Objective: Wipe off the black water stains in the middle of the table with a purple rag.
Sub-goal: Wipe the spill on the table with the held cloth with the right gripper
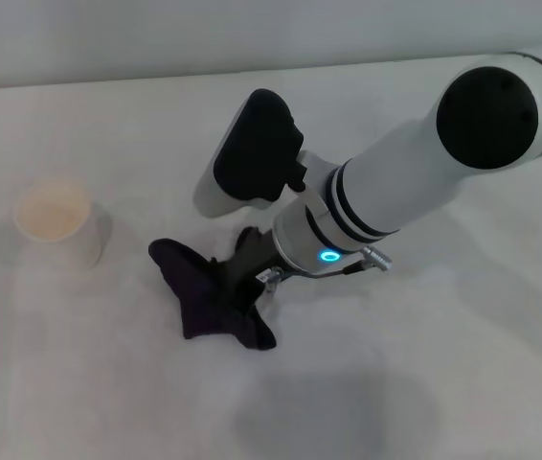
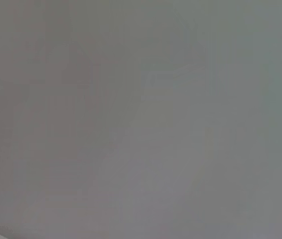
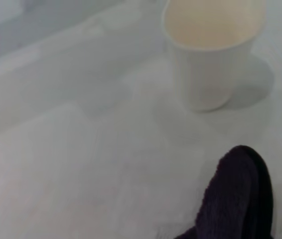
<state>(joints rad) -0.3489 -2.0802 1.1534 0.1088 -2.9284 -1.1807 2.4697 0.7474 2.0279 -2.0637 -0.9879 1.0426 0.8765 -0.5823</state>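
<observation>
We are finding the purple rag (image 1: pixel 215 297) lying mid-table (image 1: pixel 443 383), the right gripper (image 1: pixel 248 264) holding it, and 1 paper cup (image 1: pixel 60 225) standing well apart at its left.

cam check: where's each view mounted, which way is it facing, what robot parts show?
Head: on the robot's head, looking forward and down at the table; right arm and right hand on the purple rag.
Left wrist: on the parked left arm, showing only blank grey; no body.
Right wrist: low, facing the paper cup; no fingers.
Shared by head and right wrist: rag, cup.
</observation>
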